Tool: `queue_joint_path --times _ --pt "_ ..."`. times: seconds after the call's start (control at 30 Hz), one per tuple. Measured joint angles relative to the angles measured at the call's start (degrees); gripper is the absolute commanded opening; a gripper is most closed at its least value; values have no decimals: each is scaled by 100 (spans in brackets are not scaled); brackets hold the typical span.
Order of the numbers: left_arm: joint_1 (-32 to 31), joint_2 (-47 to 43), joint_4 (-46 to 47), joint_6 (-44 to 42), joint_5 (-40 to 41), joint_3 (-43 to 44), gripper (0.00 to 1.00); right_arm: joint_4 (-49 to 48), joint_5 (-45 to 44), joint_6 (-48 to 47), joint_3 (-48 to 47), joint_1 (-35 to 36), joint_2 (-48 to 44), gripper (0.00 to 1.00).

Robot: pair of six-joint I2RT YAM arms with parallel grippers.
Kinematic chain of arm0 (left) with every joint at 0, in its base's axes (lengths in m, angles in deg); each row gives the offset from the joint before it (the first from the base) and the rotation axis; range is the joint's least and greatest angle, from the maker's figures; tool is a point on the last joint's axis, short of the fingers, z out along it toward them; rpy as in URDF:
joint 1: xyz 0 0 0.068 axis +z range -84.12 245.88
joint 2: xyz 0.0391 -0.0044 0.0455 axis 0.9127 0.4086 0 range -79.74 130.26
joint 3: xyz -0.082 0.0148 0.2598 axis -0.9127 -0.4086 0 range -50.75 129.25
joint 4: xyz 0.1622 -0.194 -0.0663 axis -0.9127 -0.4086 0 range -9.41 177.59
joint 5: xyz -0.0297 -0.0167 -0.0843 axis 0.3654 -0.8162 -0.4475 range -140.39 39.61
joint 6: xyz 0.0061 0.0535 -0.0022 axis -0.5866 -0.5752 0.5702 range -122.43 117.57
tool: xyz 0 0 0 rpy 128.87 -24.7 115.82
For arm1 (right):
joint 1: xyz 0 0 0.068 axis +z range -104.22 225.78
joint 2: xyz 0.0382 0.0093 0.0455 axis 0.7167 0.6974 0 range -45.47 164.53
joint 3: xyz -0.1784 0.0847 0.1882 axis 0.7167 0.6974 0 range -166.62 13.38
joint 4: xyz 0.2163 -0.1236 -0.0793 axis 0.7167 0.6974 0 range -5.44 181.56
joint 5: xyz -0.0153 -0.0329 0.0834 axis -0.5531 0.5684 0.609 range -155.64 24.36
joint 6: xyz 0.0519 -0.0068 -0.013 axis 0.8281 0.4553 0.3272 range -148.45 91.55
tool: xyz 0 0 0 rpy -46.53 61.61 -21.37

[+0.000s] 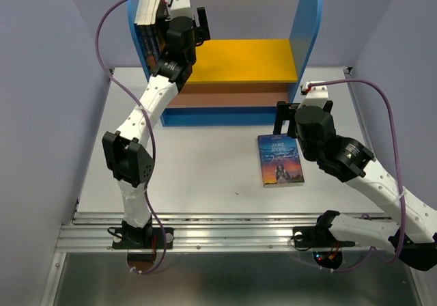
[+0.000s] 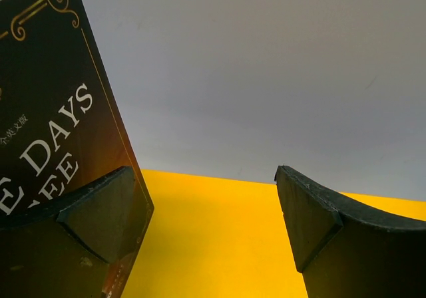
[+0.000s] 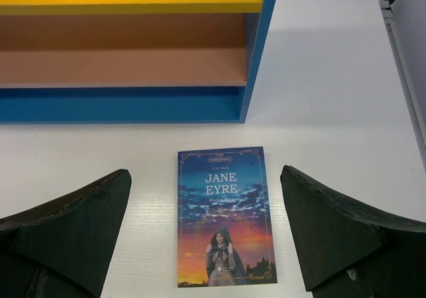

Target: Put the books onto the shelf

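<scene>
The shelf stands at the back, with blue side panels, a yellow upper board and a brownish-pink lower board. Books stand upright on the yellow board against the left panel. My left gripper hovers open just right of them. In the left wrist view the dark brown book lies outside the left finger, and nothing is between the jaws. A blue-orange sunset book lies flat on the table before the shelf. My right gripper is open above it, its fingers straddling the cover without touching.
The white table is walled by grey panels at left, right and back. The shelf's right blue panel rises close to my right gripper. A metal rail runs along the near edge by the arm bases.
</scene>
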Motion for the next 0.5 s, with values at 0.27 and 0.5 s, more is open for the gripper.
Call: queue_joint_path --times 0.27,0.5 --pt "0 -170 9 7 -446 -70 99 2 13 15 0 0 0 100" --pt "-42 -481 11 2 -822 -144 99 2 66 15 0 0 0 100"
